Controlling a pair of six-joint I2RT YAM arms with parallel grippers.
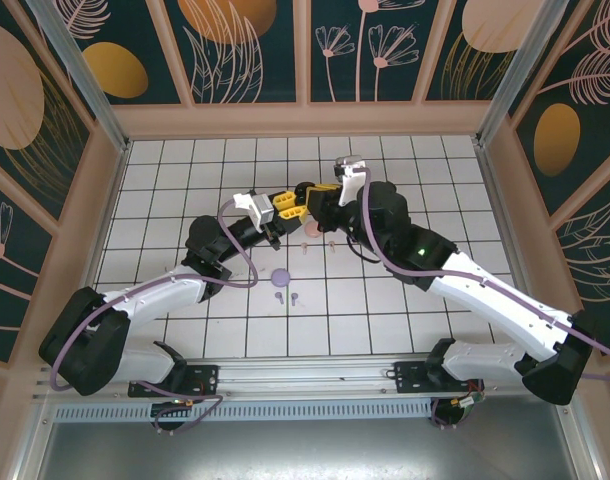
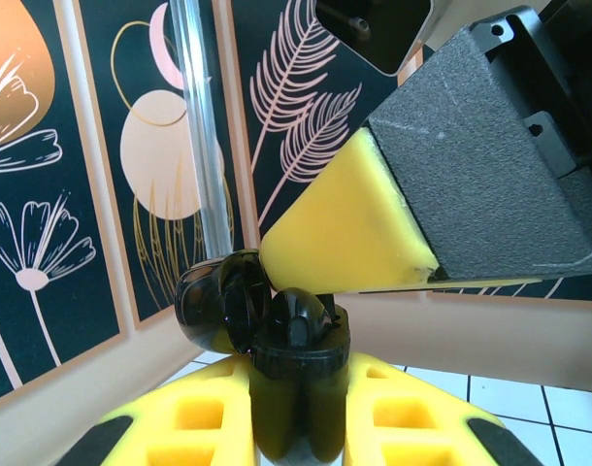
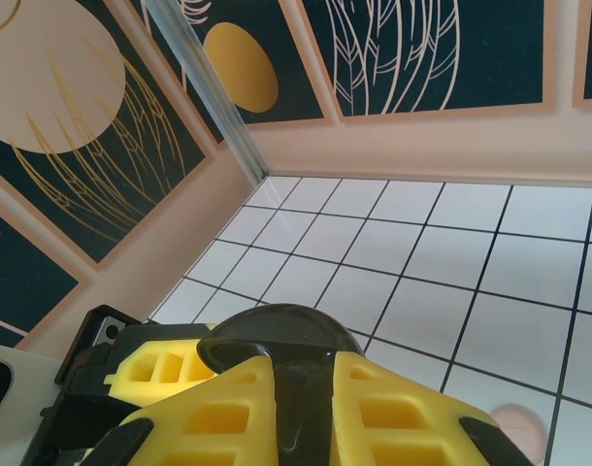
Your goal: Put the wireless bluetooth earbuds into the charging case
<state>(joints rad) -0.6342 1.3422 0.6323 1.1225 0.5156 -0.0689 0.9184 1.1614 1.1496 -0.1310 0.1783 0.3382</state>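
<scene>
Left wrist view: left gripper (image 2: 298, 422) clamps the likely light, slick charging case (image 2: 301, 351) by its base, a sound hold; right gripper (image 2: 281, 267) just above, state untellable.

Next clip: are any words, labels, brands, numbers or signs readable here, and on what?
None can be read.
The wall panels carry only plant drawings, no lettering.
The black case shows no marking.
The arms show no legible label.
</scene>
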